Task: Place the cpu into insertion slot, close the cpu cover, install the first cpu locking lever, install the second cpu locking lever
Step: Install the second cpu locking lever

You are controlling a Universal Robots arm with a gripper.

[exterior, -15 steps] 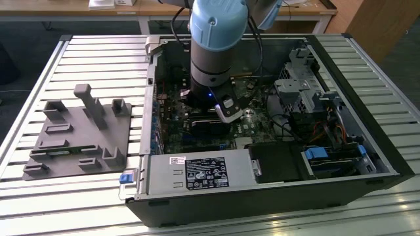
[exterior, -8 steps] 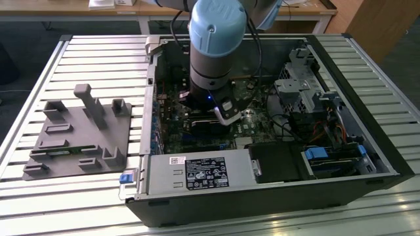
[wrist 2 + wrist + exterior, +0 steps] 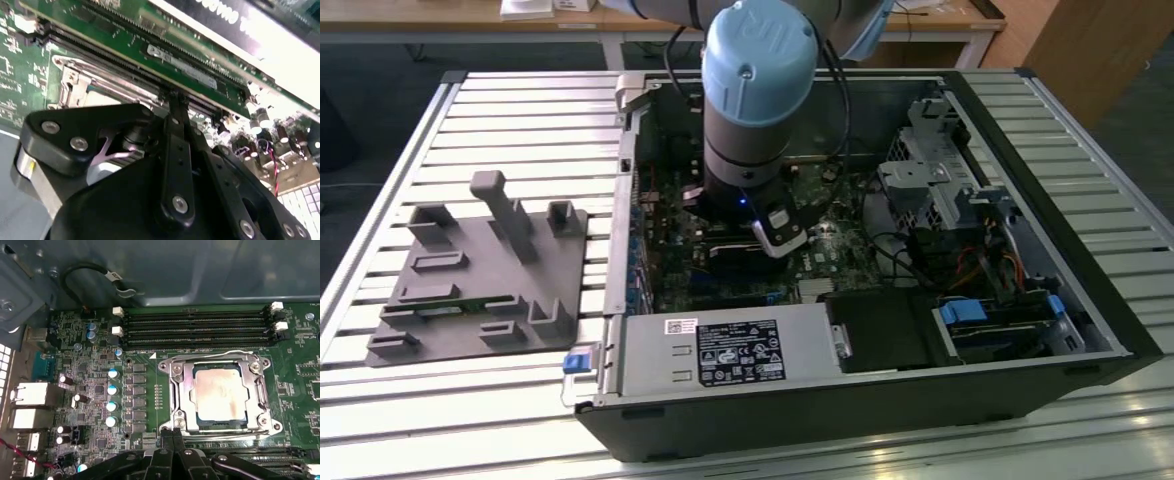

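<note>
The chip [image 3: 220,394] is a small flat square with a pale, beige-silver face, stained brownish toward 1 side. It lies flat in the socket [image 3: 219,417], right of centre in the first wrist view, below 4 long dark memory slots. The cover [image 3: 218,362], a thin silvery metal frame with a central window, lies flat around the chip, leaving its face showing, with screws at the corners.

In the second wrist view the gripper [image 3: 176,100] hides most of the cpu cover [image 3: 90,82] — levers indistinct
</note>
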